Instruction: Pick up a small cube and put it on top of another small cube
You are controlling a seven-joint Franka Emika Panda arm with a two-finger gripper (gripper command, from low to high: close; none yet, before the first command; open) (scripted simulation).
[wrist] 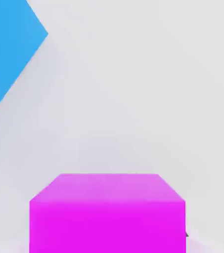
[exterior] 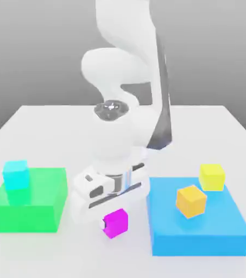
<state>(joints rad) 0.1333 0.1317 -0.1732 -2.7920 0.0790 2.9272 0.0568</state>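
The small magenta cube rests on the white table near its front edge, between the green and blue blocks. My gripper has come straight down over it, and its fingers are shut on the cube's sides. The hand view has the magenta cube close up between the fingers. The small cyan cube sits on top of the green block, toward the exterior view's left and well apart from the gripper.
The large green block lies at the exterior view's left. A large flat blue block lies at the right and carries an orange cube and a yellow cube. The white table stretches behind the arm.
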